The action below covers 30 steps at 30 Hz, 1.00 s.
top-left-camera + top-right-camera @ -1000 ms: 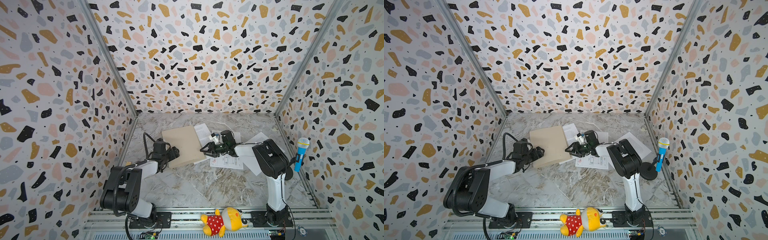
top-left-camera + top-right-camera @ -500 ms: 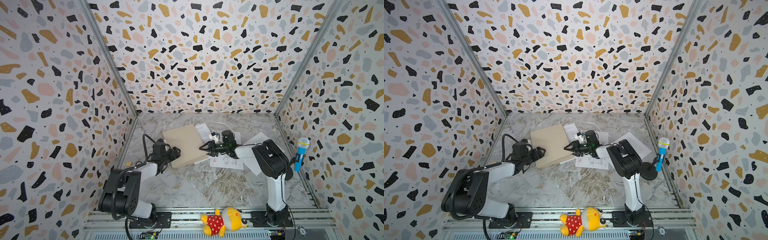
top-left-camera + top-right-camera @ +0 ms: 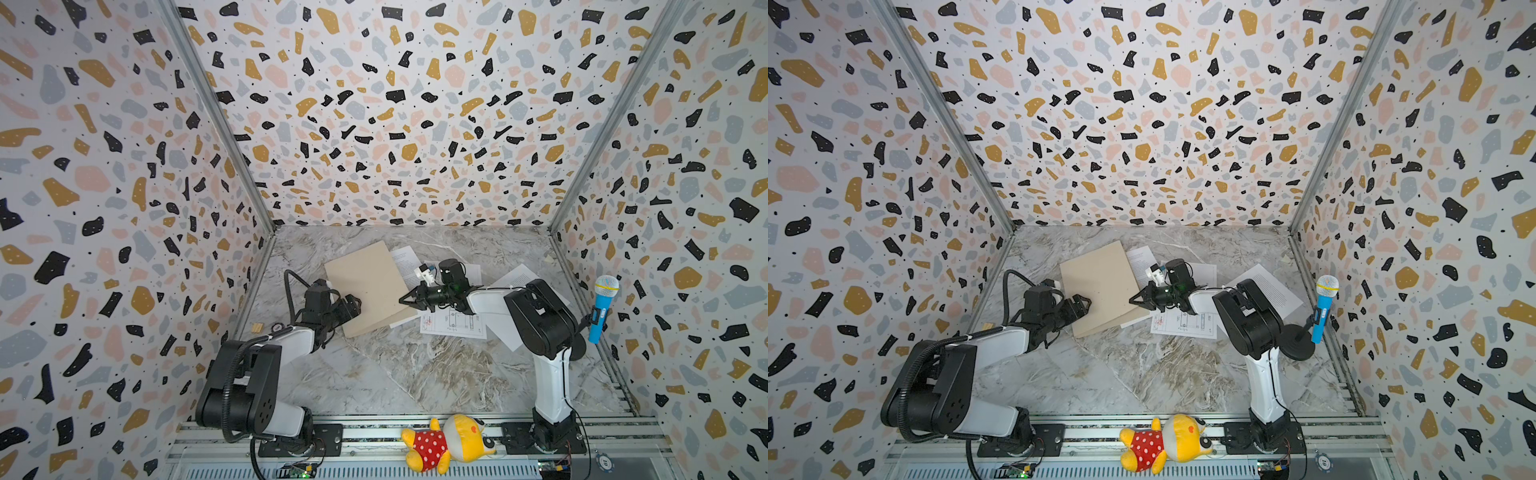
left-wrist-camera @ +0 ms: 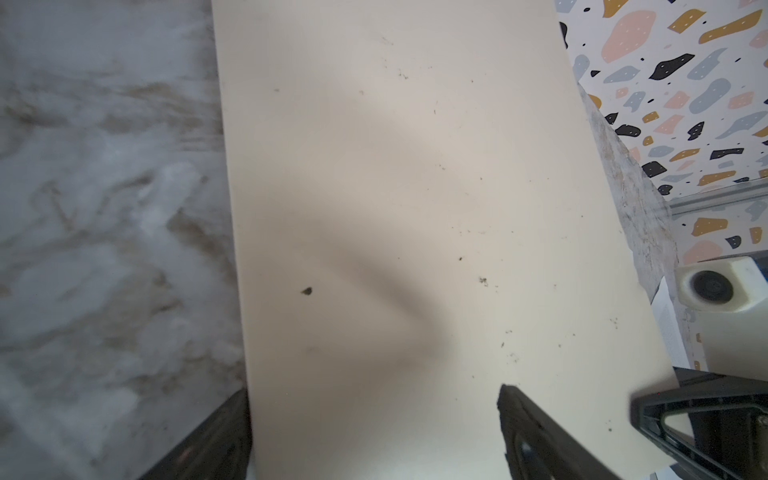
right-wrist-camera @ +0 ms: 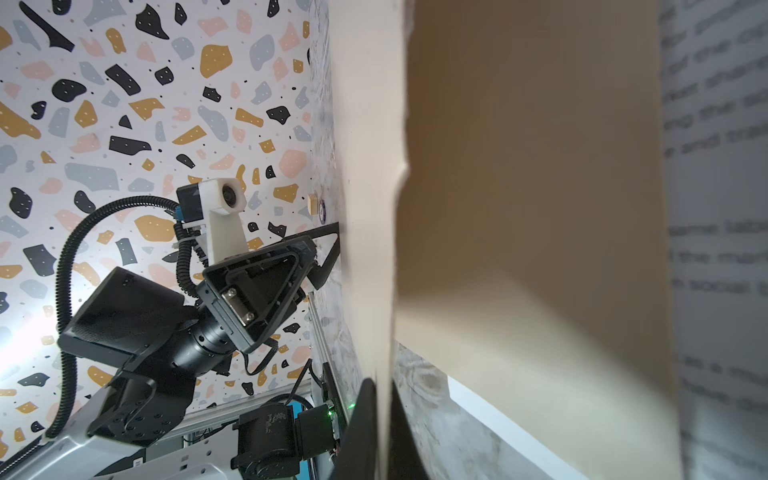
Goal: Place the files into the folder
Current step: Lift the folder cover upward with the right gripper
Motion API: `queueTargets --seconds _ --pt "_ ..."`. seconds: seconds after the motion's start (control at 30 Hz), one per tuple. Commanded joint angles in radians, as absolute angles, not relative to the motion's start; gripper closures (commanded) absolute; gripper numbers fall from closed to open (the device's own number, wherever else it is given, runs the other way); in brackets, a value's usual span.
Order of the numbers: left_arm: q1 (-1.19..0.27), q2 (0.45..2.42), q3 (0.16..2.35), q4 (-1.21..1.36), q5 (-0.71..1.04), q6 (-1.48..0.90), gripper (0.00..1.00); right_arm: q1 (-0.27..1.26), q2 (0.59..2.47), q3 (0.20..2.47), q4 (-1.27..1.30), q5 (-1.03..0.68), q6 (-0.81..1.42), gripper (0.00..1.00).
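Folder (image 3: 365,286) flat on surface (image 3: 415,374), mid-back. 3 files (image 3: 453,328) loose just right of it. Right fingers (image 3: 402,300) clenched on folder's upper flap edge. Left fingers (image 4: 536,436) released, spread over opposite side. Best: swing flap up slowly about spine, left pressing lower flap down.

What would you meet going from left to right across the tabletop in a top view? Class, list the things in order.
left gripper → folder → right gripper → sheet with line drawings → blue toy microphone
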State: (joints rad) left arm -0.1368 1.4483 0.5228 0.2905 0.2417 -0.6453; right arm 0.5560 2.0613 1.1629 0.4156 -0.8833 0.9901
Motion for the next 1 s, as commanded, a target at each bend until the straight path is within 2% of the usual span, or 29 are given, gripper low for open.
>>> queueTargets --seconds 0.0,0.1,0.57,0.97 --pt "-0.137 1.429 0.518 0.316 0.244 -0.660 0.08 0.569 1.978 1.198 0.375 -0.865 0.938 0.97" --pt "-0.137 1.431 0.519 0.326 0.248 -0.673 0.07 0.575 1.950 1.199 0.356 -0.846 0.924 1.00" --pt "-0.138 1.495 0.516 0.486 0.343 -0.794 0.07 0.578 1.814 1.206 0.192 -0.696 0.823 1.00" --pt "-0.140 1.505 0.542 0.497 0.367 -0.805 0.06 0.562 1.634 1.134 0.033 -0.543 0.759 1.00"
